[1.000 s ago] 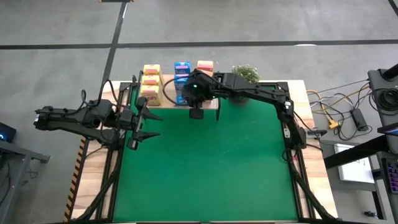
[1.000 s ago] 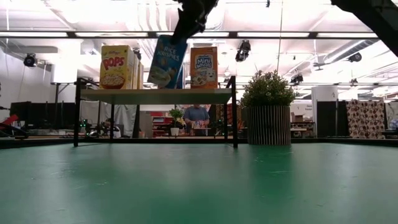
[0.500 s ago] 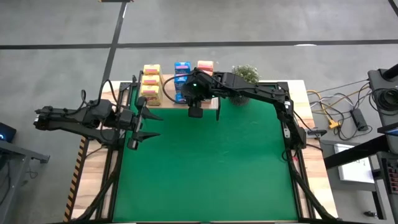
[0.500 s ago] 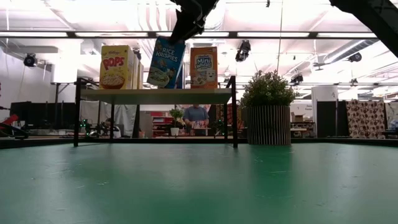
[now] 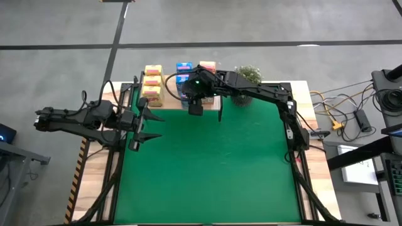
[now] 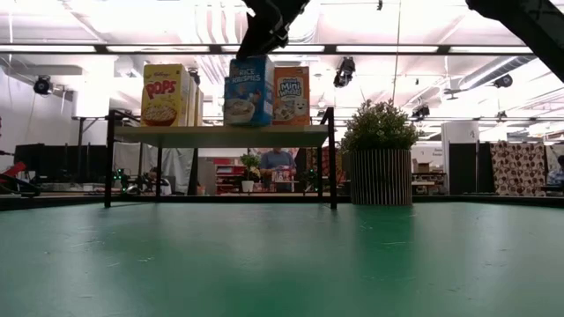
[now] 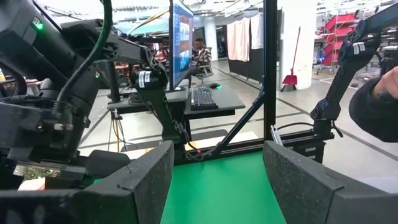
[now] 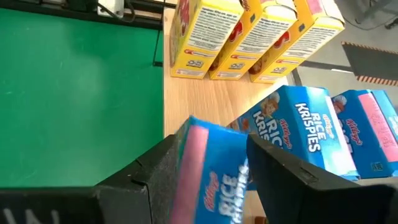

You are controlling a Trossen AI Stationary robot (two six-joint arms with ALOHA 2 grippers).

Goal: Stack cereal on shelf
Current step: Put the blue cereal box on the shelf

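Standing upright on shelf (image 6: pixel 220 136): blue cereal box (image 6: pixel 248 92); right pincer (image 8: pixel 214 168) spread around it.

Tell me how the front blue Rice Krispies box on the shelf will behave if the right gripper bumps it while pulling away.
The blue box stands tall and narrow on the shelf, so it probably tips easily. It looks like thin cardboard, likely light, so it may slide. The right gripper straddles its top, jaws parted; lifting straight up seems safest.

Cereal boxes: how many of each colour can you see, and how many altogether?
Yellow boxes: 3
Blue boxes: 3
Orange-red boxes: 2 in view; more may be hidden
Total: 8 in view
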